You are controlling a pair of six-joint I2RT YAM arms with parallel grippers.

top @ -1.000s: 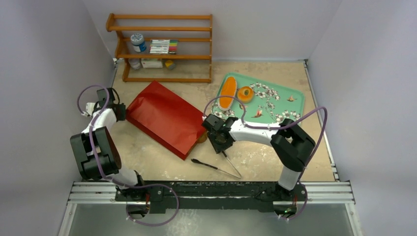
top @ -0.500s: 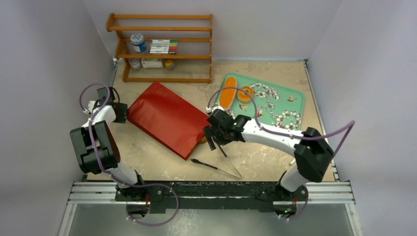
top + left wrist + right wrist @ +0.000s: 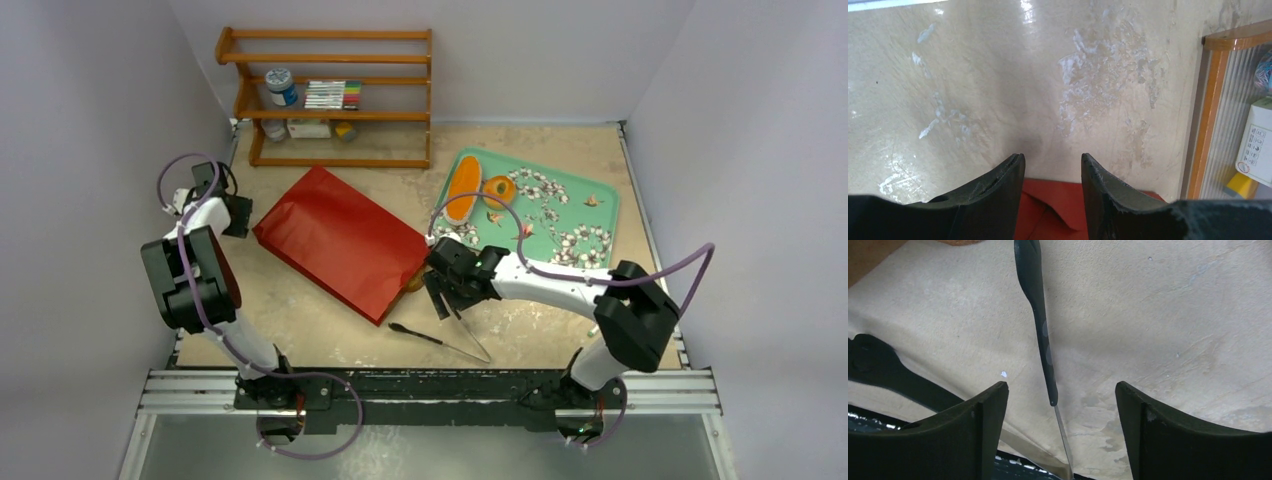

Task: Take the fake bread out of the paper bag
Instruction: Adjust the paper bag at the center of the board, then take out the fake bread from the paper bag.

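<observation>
The red paper bag [image 3: 335, 240] lies flat on the table, its mouth facing right. A small orange-brown bread piece [image 3: 413, 284] peeks out at the mouth. A long oval loaf [image 3: 463, 188] and a round bun [image 3: 498, 190] lie on the green flowered tray [image 3: 570, 215]. My left gripper [image 3: 238, 215] is open beside the bag's far left corner; the red paper edge [image 3: 1058, 200] shows low between its jaws [image 3: 1052, 157], untouched. My right gripper [image 3: 442, 296] is open and empty just right of the bag's mouth, above the table [image 3: 1062, 385].
Black-handled metal tongs [image 3: 445, 342] lie on the table under my right gripper, and they also show in the right wrist view [image 3: 1040, 325]. A wooden shelf [image 3: 335, 100] with a jar and small boxes stands at the back left, its frame close to my left gripper [image 3: 1210, 100].
My left gripper has drawn back off the bag's left corner toward the wall. My right arm's elbow has swung right and its gripper has risen slightly.
</observation>
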